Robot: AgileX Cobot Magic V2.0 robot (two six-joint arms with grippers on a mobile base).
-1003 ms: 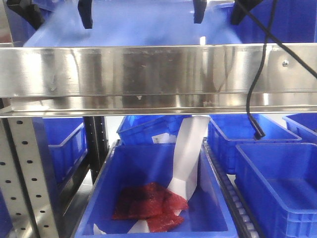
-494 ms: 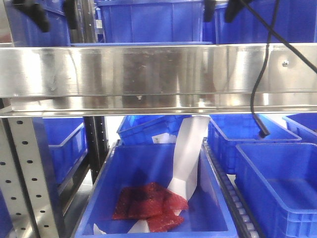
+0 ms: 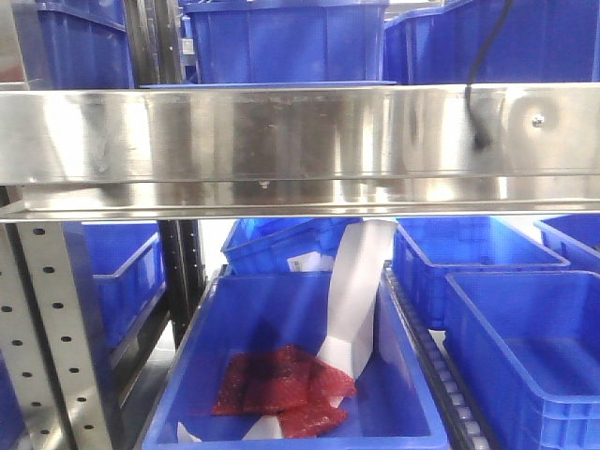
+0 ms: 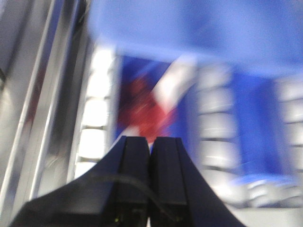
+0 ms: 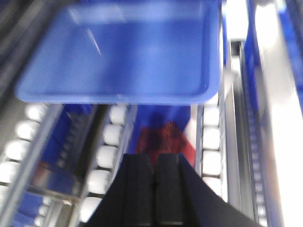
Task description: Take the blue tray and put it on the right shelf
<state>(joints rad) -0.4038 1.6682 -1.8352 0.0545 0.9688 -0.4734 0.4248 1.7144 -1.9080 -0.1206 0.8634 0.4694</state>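
The blue tray (image 5: 128, 52) lies flat on the right shelf (image 3: 281, 131). In the front view only its thin front edge (image 3: 272, 84) shows above the shelf's broad steel front. My right gripper (image 5: 155, 158) is shut with nothing between its fingers, pulled back from the tray's near edge. In the blurred left wrist view my left gripper (image 4: 150, 142) is also shut and empty, and the tray (image 4: 199, 33) fills the top of the frame, apart from the fingers. Neither gripper shows in the front view.
Deep blue bins (image 3: 281, 42) stand on the shelf behind the tray. Below it, a blue bin (image 3: 281, 300) holds red bags (image 3: 277, 380) and white paper. More bins (image 3: 525, 347) sit to the right. A perforated upright (image 3: 56, 328) is at the left. A black cable (image 3: 480, 103) hangs at the upper right.
A second ago the tray was tilted up with fingers at its edges; it now lies flat on the shelf. Both grippers have risen out of the front view, and the cable has lifted.
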